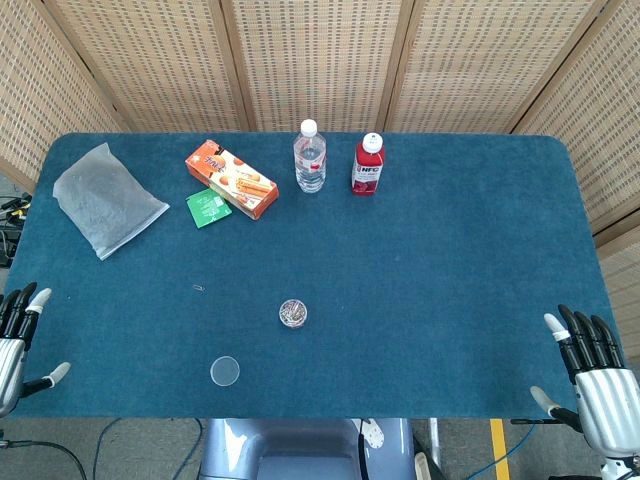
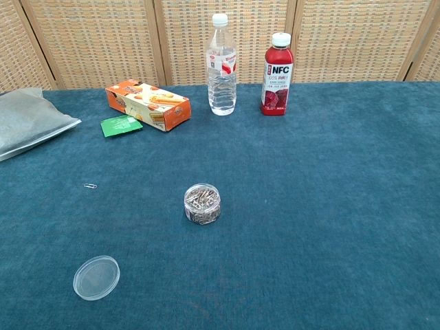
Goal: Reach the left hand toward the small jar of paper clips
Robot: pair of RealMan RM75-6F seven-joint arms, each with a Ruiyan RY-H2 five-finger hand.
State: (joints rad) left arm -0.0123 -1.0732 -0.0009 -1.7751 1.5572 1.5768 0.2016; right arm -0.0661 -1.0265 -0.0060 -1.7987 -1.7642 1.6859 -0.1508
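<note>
Your left hand point(image 1: 17, 340) sits at the near-left corner of the dark blue felt worktop point(image 1: 450, 260), fingers spread apart and holding nothing; it shows in the head view only.

Toward the far-left corner you have a grey translucent plastic bag point(image 1: 106, 199) lying flat. Right of it, an orange cardboard biscuit box point(image 1: 231, 179) lies on its side, with a small green sachet point(image 1: 207, 208) just beside its near edge.

A single loose wire paper clip point(image 2: 90, 185) lies left of centre. Near the front edge, a clear round plastic lid point(image 2: 96, 277) lies flat, apart from its jar.

The small clear round jar of paper clips point(image 2: 202, 203) stands upright and uncovered, near the middle of the worktop, well apart from your left hand.

At the far edge, a clear plastic water bottle with white cap point(image 2: 222, 64) stands upright; right of it, a red juice bottle labelled NFC point(image 2: 278, 74), also upright.

Your right hand point(image 1: 590, 375) sits at the near-right corner, fingers apart, empty.
</note>
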